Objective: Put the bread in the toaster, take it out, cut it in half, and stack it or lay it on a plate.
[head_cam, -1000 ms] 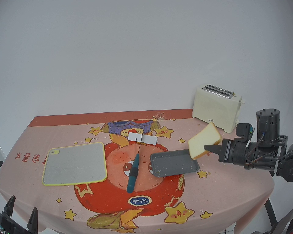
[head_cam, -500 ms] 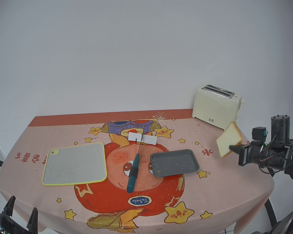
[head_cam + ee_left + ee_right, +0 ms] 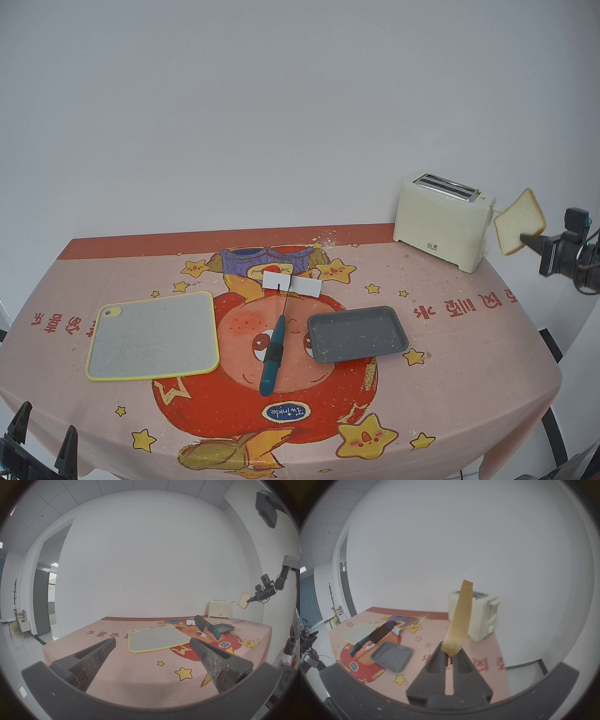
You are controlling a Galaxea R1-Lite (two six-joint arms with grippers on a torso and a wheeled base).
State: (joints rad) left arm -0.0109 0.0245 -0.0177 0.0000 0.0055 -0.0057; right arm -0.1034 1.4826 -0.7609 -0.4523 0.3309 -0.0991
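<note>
A slice of bread (image 3: 520,220) hangs in the air just right of the cream toaster (image 3: 443,220), pinched at one corner by my right gripper (image 3: 530,237), which is shut on it. From the right wrist the bread (image 3: 460,618) stands edge-on between the fingers of that gripper (image 3: 449,653), with the toaster (image 3: 474,615) behind it. The toaster's slots are bare. A teal-handled knife (image 3: 273,350) lies mid-table between the yellow-rimmed cutting board (image 3: 154,336) and the grey plate (image 3: 357,333). My left gripper (image 3: 153,655) stands open off the table's front left corner, holding nothing.
A white paper tag (image 3: 291,283) lies at the knife's tip. Crumbs dot the cloth near the toaster and plate. The table's right edge (image 3: 537,337) drops off just below the held bread. A plain wall stands close behind the toaster.
My right gripper has carried the bread up and to the right, from over the plate's right end to beside the toaster. The left arm has not moved.
</note>
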